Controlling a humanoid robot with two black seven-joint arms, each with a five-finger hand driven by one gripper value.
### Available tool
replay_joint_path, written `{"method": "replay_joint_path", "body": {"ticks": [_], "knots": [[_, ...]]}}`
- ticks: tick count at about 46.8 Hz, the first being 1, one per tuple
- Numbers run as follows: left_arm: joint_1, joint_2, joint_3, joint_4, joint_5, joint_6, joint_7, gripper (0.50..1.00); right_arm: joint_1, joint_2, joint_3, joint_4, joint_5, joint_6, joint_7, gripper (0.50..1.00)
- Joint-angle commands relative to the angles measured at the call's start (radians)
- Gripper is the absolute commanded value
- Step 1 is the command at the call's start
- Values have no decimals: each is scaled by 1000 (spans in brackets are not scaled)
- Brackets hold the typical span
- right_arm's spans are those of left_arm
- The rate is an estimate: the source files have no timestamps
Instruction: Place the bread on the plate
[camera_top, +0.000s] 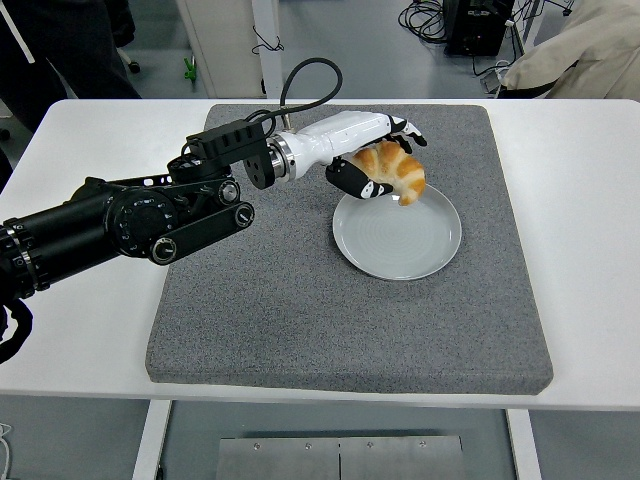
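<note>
A golden croissant (395, 170) is held in my left hand (378, 160), whose fingers are curled around it. The hand holds it just above the far rim of a grey-white round plate (397, 232). The plate lies on the grey mat (300, 300) and has nothing on it. My left arm (130, 215) reaches in from the left edge across the mat. My right arm is out of view.
The mat covers the middle of the white table (590, 200). A person's dark clothing (60, 45) shows at the top left and a beige sleeve (580, 50) at the top right, both beyond the table. Cables lie on the floor behind.
</note>
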Motion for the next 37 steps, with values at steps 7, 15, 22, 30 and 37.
{"method": "replay_joint_path", "body": {"ticks": [7,15,22,30,37], "knots": [[26,-19,0,1,33,24,0,714,0,0,0,0,0,0,0,1000],[45,-31,1,11,34,24,0,716,0,0,0,0,0,0,0,1000],[60,-35,47,14,33,34,0,716,0,0,0,0,0,0,0,1000],[82,-45,58,15,34,59,0,716,0,0,0,0,0,0,0,1000],[89,-47,64,17,34,60,0,716,0,0,0,0,-1,0,0,1000]]}}
